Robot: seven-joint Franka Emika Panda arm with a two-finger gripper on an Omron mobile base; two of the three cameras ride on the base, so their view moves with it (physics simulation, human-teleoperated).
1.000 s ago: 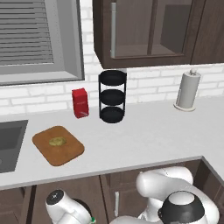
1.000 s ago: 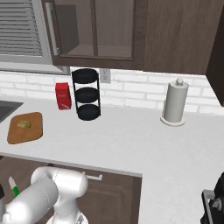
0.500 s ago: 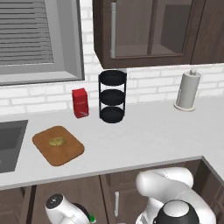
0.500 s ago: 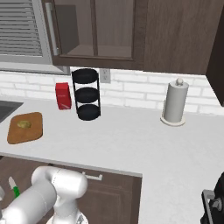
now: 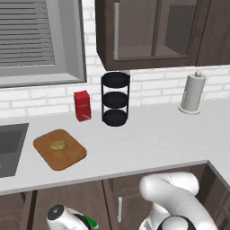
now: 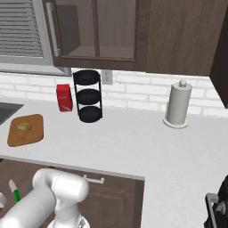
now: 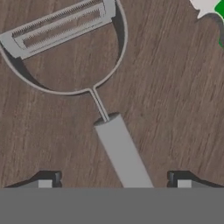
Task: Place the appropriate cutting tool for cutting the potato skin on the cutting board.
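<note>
The cutting tool (image 7: 70, 48), a grey metal peeler with a looped head and slim handle, lies flat on a dark wood surface close under the hand. My gripper (image 7: 113, 183) is open, its fingertips (image 7: 43, 183) standing on either side of the handle's near end with clear gaps to it. The brown cutting board (image 5: 67, 157) lies on the counter at the left, also seen as the cutting board (image 6: 31, 133). On it rests the small yellow-brown potato (image 5: 57, 145), potato (image 6: 23, 126).
A green-handled knife (image 6: 14, 192) lies below counter level near the arm; its green handle (image 7: 220, 11) shows beside the peeler. On the counter stand a red box (image 5: 82, 105), a black tiered rack (image 5: 115, 99) and a paper towel roll (image 5: 193, 92). A sink (image 5: 9, 146) is at the far left.
The arm's lower part has shifted slightly low in front of the cabinets. Nothing on the counter has moved.
</note>
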